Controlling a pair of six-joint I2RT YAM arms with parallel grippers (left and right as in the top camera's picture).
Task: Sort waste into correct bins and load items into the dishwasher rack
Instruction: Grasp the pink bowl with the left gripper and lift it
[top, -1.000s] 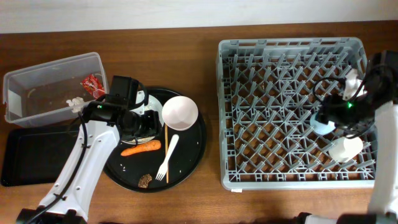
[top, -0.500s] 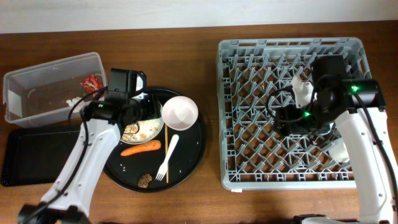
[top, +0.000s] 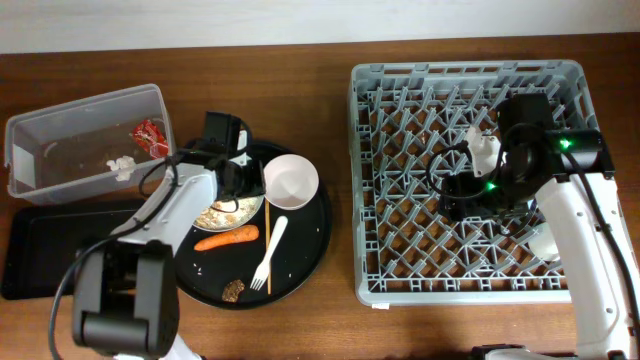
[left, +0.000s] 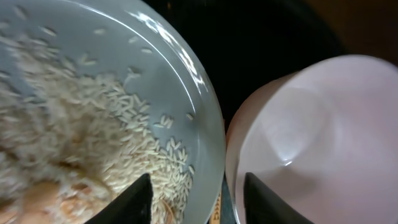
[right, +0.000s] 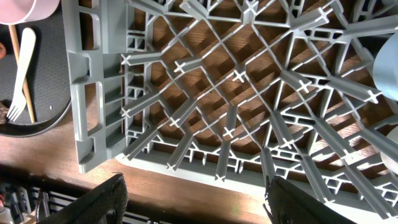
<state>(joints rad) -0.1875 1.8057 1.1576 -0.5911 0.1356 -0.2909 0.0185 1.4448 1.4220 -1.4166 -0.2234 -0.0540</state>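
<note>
Left hand (left: 198, 199): fingers apart, straddling the rim of the plate (left: 180, 68). One tip is over the rice (left: 74, 143), the other over the inside of the bowl (left: 311, 137). Nothing is clamped.
Right hand (right: 196, 205): fingers wide apart and empty, above the pegs of the rack (top: 400, 280).
Done: the red wrapper (top: 150, 135) and the tissue (top: 123, 166) lie in the clear tub (top: 60, 140), upper left. The cream-white cup (top: 546, 241) sits in the rack, right of frame.
Outstanding: the rice, the carrot (top: 226, 239) and the brown lump (top: 234, 290) are unsorted on the round black tray (top: 300, 250). The plate, the bowl and the fork (top: 268, 255) are not loaded.
Assessment: under half complete.
Obscured: the light-blue cup (right: 387, 59) shows only as a sliver at the frame edge, and overhead the arm covers it. Whether the left fingertips touch the plate cannot be determined.
</note>
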